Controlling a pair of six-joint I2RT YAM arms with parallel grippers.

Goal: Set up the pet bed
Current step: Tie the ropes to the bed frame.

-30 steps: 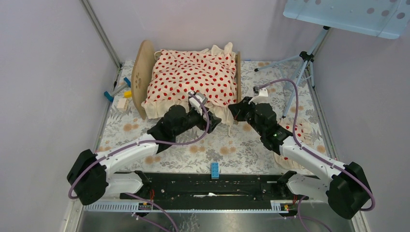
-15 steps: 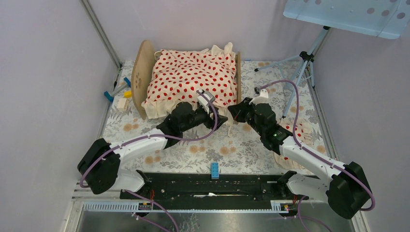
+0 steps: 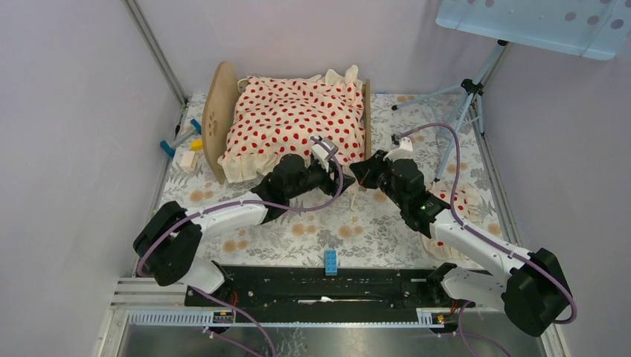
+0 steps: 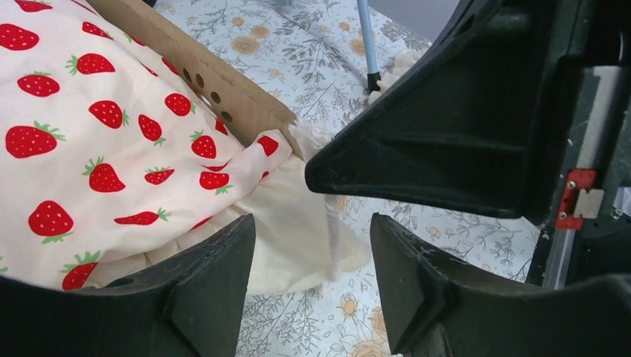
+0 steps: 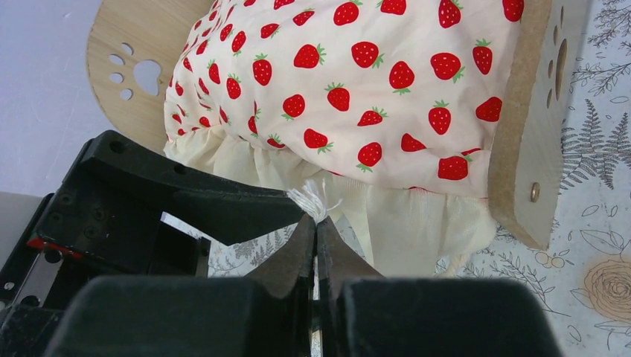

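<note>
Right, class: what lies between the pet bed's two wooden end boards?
The strawberry-print blanket fills that stretch of the pet bed, its cream ruffle hanging over the near side. The top view shows it best; the right wrist view confirms it.

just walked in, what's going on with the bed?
Both arms are at the near right corner of the bed, which the strawberry blanket already covers. The right fingers are shut on a frayed white tuft at the edge of the blanket's ruffle. The left fingers stand open around the white cord hanging from the right fingers, not gripping it.
</note>
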